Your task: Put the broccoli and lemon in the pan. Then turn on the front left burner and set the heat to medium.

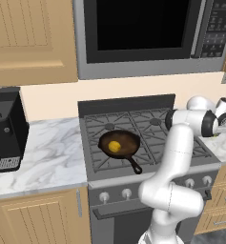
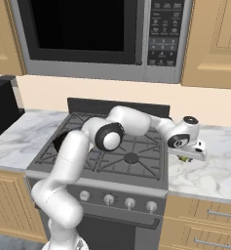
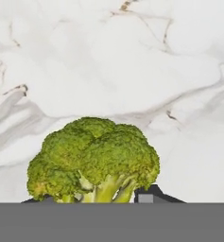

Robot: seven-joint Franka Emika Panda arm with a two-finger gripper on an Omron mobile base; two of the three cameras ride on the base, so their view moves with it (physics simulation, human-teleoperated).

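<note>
End effector (image 3: pixel 97 201) closes around the broccoli (image 3: pixel 94 158) on the marble worktop (image 3: pixel 108 61); lemon (image 1: pixel 114 146) sits in the pan (image 1: pixel 119 144).

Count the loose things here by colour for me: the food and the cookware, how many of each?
Green: 1, the broccoli, on the marble counter at the gripper
Yellow: 1, the lemon, lying in the pan
Dark brown-black: 1, the pan, on the stove
Total: 3
</note>
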